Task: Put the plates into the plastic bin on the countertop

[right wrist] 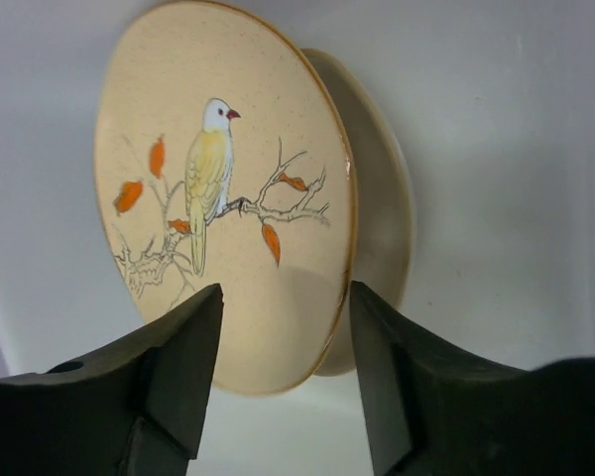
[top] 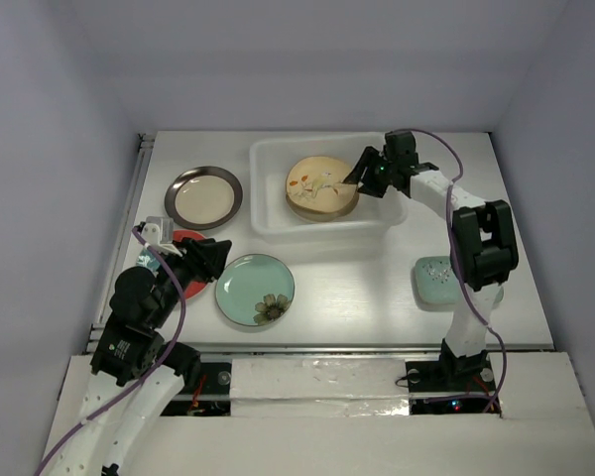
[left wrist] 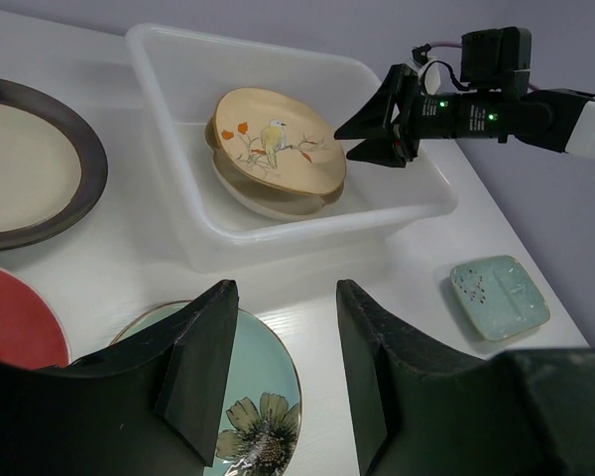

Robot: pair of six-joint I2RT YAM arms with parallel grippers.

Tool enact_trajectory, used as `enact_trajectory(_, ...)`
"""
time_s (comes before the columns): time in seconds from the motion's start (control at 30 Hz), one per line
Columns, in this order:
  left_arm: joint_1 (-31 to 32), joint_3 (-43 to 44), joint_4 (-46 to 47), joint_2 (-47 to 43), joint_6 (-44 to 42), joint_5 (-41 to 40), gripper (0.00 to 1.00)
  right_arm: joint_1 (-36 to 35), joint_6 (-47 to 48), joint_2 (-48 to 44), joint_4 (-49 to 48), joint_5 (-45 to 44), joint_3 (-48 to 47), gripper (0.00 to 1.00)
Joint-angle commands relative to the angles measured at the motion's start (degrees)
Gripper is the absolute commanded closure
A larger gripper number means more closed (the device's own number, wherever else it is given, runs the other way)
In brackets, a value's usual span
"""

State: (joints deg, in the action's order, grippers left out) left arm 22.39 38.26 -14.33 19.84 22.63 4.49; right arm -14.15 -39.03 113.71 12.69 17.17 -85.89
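The translucent plastic bin (top: pixel 268 213) stands at the back middle of the countertop. In it the tan bird plate (top: pixel 320 183) rests on a cream plate (right wrist: pixel 382 208). My right gripper (top: pixel 360 171) is open and empty inside the bin, just right of the bird plate (right wrist: pixel 218 188). My left gripper (top: pixel 216 260) is open and empty, high over the left edge of the teal flower plate (top: pixel 255 289). The red plate (top: pixel 188 283) lies partly hidden under it. The dark-rimmed cream plate (top: pixel 204 196) lies left of the bin. The pale green rectangular plate (top: pixel 438 281) lies at the right.
Pale lavender walls enclose the countertop on three sides. The right arm's base and elbow (top: pixel 484 248) stand beside the pale green plate. The left wrist view shows the bin (left wrist: pixel 178 159), the bird plate (left wrist: pixel 278 139) and the right gripper (left wrist: pixel 349 139).
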Motion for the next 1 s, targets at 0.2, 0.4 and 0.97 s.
enact_trajectory(0.2, -0.33, -0.29, 3.25, 0.64, -0.04, 0.17, 0.59, 0.18, 7.03, -17.71, -0.11, -9.34, 2.99, 0.36)
enact_trajectory(0.4, -0.86, -0.29, 3.34, 1.17, -0.04, 0.25, 0.92, -5.08, 5.98, -37.49, -7.5, -6.19, 19.22, 1.0)
enact_trajectory(0.97, -1.91, -0.29, 3.17, 3.8, 0.13, -0.62, 0.76, -44.9, -17.57, -33.16, -35.33, -23.93, 50.73, 0.41)
